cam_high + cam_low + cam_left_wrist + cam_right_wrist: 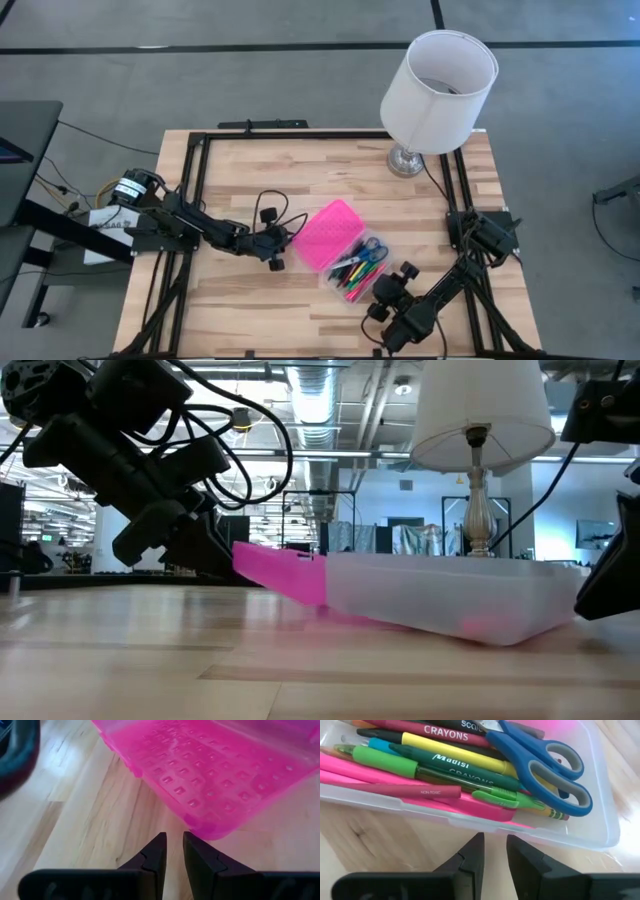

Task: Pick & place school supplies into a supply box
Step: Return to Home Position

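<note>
- On the table [250,170], what takes up the most room?
- From above, the lamp [438,90]. It stands at the far right corner, well apart from where I work, so I judge it plays no part. Next come the left arm [190,225], reaching in from its side, and the right arm [445,290], coming from the near right corner. The box [450,595] sits between them, so either can reach it.
- How does the box lie?
- Near the middle, a little toward the right arm. Its pink lid [328,235] lies open on the left arm's side, which leaves the clear base open from above for dropping things in.
- Anything loose on the wood?
- Nothing I can make out. The supplies [450,765] lie lengthwise in the base, packed side by side, with the scissors [527,752] on top at one end. I'd call the packing done; only closing the lid remains.
- And the pincers?
- The left gripper [174,840] sits low, aimed at a corner of the lid, just short of it and not touching. Its fingers are drawn together with only a slit at the tips, and nothing between them. The right gripper [494,840] is the same: a narrow slit, empty, just beside the base's clear wall.
</note>
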You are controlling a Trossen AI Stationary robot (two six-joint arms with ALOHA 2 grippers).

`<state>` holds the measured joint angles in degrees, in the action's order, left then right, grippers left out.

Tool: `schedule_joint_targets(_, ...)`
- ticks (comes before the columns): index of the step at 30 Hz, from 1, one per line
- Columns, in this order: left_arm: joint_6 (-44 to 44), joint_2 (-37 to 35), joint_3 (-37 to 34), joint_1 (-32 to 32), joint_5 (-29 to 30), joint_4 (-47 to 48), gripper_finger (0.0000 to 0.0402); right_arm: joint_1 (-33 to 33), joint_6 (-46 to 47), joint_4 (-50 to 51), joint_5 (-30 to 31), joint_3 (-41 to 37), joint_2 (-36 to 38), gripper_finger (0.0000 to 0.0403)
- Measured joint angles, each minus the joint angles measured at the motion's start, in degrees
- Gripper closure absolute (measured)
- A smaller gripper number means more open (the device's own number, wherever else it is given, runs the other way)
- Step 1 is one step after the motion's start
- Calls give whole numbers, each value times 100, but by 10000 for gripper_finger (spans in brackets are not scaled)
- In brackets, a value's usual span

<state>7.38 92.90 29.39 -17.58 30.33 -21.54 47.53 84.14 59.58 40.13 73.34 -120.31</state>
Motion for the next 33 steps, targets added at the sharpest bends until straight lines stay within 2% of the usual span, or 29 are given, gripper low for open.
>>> schedule_joint_targets(21, -172, 0, 2, -41, 201, -56, 340, 4, -15, 44, -102, 7, 0, 327)
schedule_joint_targets(27, -423, 0, 2, -194, 206, -177, 340, 7, -345, 54, -212, 7, 0, 327)
schedule_joint_targets(33, -649, 0, 2, -287, -140, -179, 340, 21, -359, 161, -279, 7, 0, 327)
